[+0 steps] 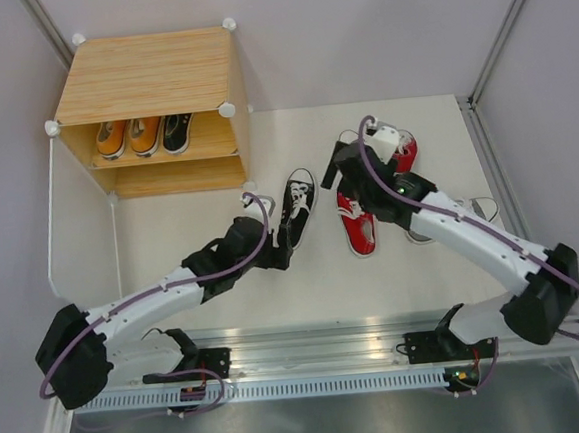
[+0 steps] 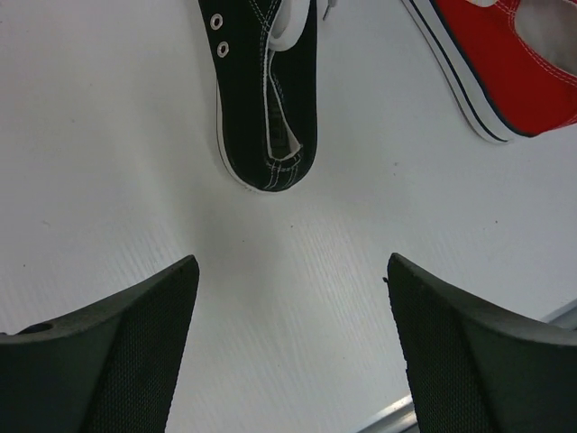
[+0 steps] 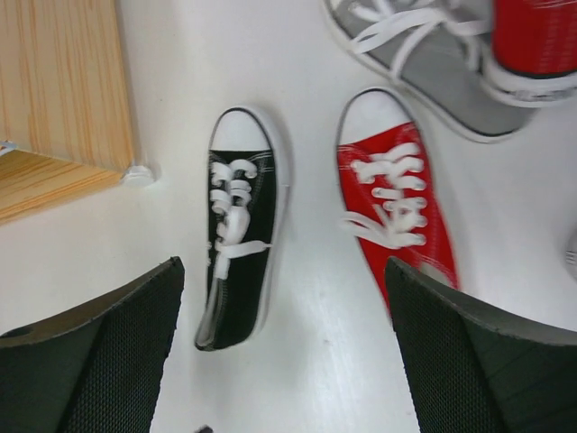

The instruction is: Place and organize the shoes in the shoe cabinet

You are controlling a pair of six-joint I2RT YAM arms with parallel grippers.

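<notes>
Eight shoes can be counted; a ninth cannot be found in any view. The cabinet [image 1: 148, 72] stands at the far left of the table [image 1: 170, 231]. From above, only the tier on its inner shelf shows, and the space beneath the shelf is hidden.

On that shelf the shoes show only their front halves:
- two orange shoes [image 1: 128, 137]
- one shelved black shoe [image 1: 176, 132], to their right

Five more shoes lie on the table:
- The loose black shoe [image 1: 299, 204] lies near the cabinet's front right corner.
- The near red shoe [image 1: 356, 226] lies just to the right of it, and the two do not touch.
- The far red shoe [image 1: 406, 152] is partly covered by the right arm. The right wrist view cuts it off at the top edge, where it lies across one grey shoe [image 3: 433, 86].
- From above, little more than the other grey shoe's toe peeks out from behind that arm.

The left wrist view shows only the heel half of the loose black shoe and a slice of the near red shoe at its right edge. The right wrist view is a little blurred.

The left gripper [image 2: 291, 262] is spread wide with nothing between its fingers, just behind the loose black shoe's heel. The right gripper [image 3: 284, 266] is also spread wide and empty. It hangs above the gap between the loose black shoe and the near red shoe.

In total there are one cabinet, two orange shoes, two black shoes, two red shoes and two grey shoes.
</notes>
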